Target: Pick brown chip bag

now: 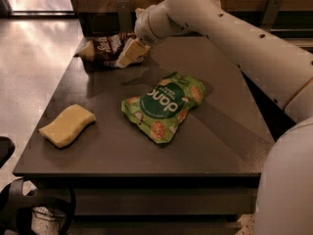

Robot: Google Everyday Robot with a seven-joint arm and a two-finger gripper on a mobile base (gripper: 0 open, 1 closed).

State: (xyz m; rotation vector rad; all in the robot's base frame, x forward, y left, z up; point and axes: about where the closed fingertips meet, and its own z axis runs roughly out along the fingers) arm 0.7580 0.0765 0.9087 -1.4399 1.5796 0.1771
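The gripper (129, 54) is at the table's (225, 136) far left corner, by the brown bag (103, 47) lying there. Whether it grips yet, I can't tell. It looks like the reaching step. Next it needs a firm close, then a lift.

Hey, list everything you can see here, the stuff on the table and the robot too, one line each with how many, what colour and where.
brown chip bag: one, dark brown with white lettering, far left corner of the table, crumpled
green pouch: one, bright green with a dark green oval label, middle of the table, lying flat
sponge: one, pale yellow, near left part of the table
table: one, dark grey, holds all three items
arm: one, white, reaches in from the right across the table's far side
gripper: one, pale, at the right end of the brown chip bag
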